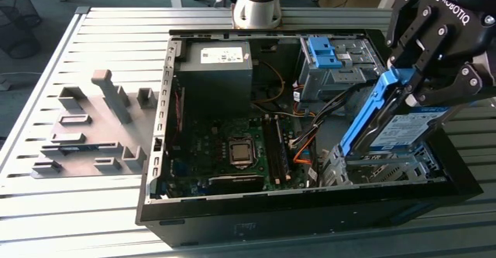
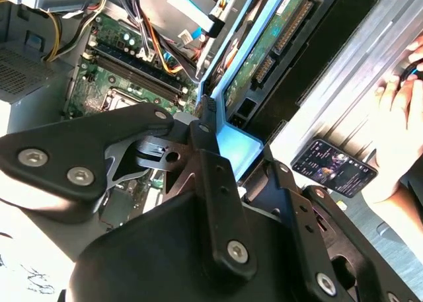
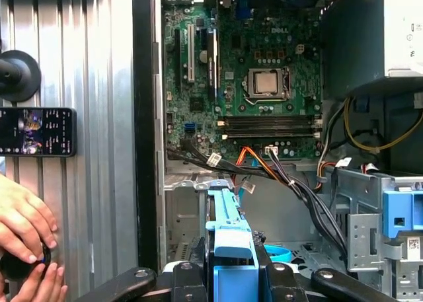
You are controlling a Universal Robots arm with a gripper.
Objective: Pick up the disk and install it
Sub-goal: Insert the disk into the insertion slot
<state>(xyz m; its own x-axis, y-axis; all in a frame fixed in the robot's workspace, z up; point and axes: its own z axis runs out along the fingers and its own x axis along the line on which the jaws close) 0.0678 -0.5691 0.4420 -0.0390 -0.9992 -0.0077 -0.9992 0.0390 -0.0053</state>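
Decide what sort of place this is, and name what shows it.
Probably a robotics lab or test bench for computer assembly. An open computer case with its motherboard bare lies on a slatted metal table, a robot's pincer grips the disk over it, and grey fixture blocks sit beside it.

Bright, even daylight (glare, soft shadows)

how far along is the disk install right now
Done: the disk is picked up. In hand: the end effector is shut on its blue frame, holding it tilted, lower end at the metal drive cage in the open computer case. Left: it is not yet seated in the cage.
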